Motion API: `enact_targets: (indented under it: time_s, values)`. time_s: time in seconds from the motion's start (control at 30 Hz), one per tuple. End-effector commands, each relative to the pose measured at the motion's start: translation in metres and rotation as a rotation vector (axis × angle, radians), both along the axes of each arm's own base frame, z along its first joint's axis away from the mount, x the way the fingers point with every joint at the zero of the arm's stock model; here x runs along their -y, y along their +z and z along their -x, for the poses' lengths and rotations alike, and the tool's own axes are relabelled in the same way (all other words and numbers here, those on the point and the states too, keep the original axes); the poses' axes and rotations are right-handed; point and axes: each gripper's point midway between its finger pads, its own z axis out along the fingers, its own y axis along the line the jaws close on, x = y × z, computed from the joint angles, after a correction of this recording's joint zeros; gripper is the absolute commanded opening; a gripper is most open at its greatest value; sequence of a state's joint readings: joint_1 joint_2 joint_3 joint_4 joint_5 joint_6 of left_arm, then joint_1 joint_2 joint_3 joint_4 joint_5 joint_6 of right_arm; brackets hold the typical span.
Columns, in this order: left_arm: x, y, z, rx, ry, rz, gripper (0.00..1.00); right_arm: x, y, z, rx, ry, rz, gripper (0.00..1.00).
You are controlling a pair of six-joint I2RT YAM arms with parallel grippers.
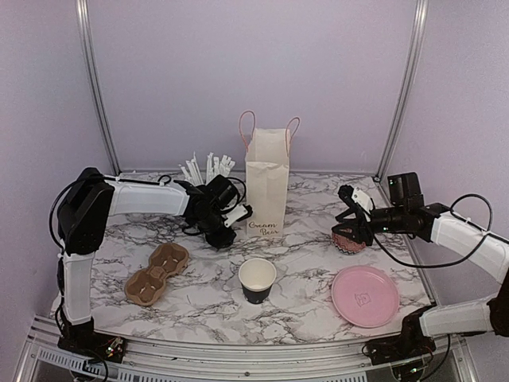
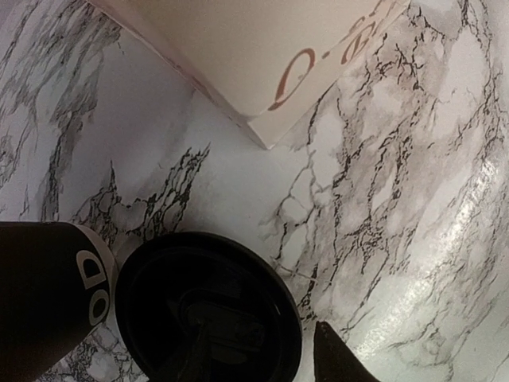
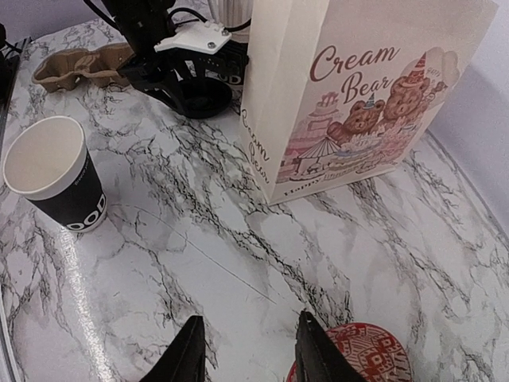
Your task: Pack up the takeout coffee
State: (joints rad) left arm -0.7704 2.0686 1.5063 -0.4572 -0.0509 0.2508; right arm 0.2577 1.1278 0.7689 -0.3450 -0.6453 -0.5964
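The takeout coffee cup [image 1: 257, 280] stands open in the middle of the marble table, black outside and white inside; it also shows in the right wrist view [image 3: 56, 171]. Its black lid [image 2: 208, 306] lies flat on the table left of the paper bag [image 1: 267, 187], also visible from the right wrist [image 3: 199, 97]. My left gripper [image 2: 258, 354] is low over the lid. One finger is dark above the lid, the other fingertip [image 2: 330, 350] sits just outside its rim with a small gap. My right gripper [image 3: 250, 350] hovers open over bare table at the right.
A black cup [image 2: 48, 298] full of white straws [image 1: 207, 167] stands right beside the lid. A brown cardboard cup tray [image 1: 157, 273] lies front left. A pink plate [image 1: 365, 295] sits front right, and a red patterned round object [image 3: 362, 354] lies by my right gripper.
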Motion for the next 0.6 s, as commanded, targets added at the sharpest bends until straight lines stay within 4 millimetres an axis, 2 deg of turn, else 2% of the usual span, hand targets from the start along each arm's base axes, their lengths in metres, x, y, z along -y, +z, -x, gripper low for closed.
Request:
enact_targets:
  time_s: [0.0,0.2,0.3,0.57]
  values:
    - [-0.007,-0.01,0.001,-0.022,0.014,-0.049,0.4,0.002,0.002,-0.002,0.021,-0.001,0.007,0.37]
    - [-0.013,-0.013,0.006,-0.033,0.026,-0.058,0.23,0.003,-0.003,-0.003,0.009,0.0,0.016,0.37]
    - [-0.013,-0.008,0.008,-0.038,0.036,-0.039,0.17,0.002,-0.004,-0.003,0.005,0.001,0.015,0.37]
    - [-0.014,0.041,0.021,-0.018,0.066,0.073,0.07,0.001,-0.004,-0.002,-0.01,0.005,0.003,0.37]
